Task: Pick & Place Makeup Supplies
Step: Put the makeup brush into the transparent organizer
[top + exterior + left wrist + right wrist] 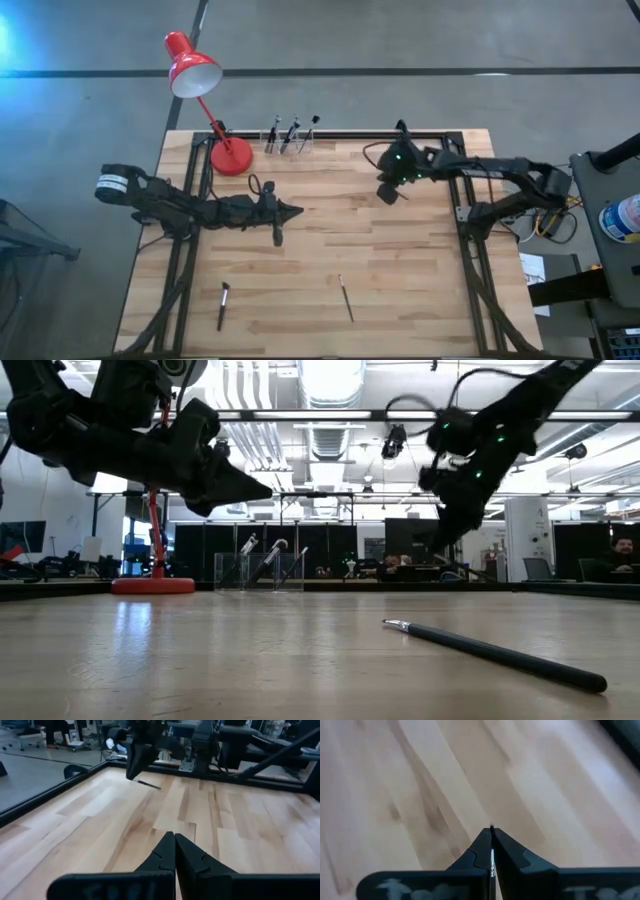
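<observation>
Brush (492,851) pinched within right pincer (492,839)

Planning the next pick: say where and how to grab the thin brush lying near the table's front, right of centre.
Grip the thin dark-handled brush mid-handle, from straight above, fingers across its width: it lies flat on the wooden table, nothing beside it.

On your bench (400,270), the lamp (205,100) stood at the back left, with the holder (288,140) of brushes just to its right. Two brushes lay near the front: one (223,304) left, one (345,297) toward the middle.
</observation>
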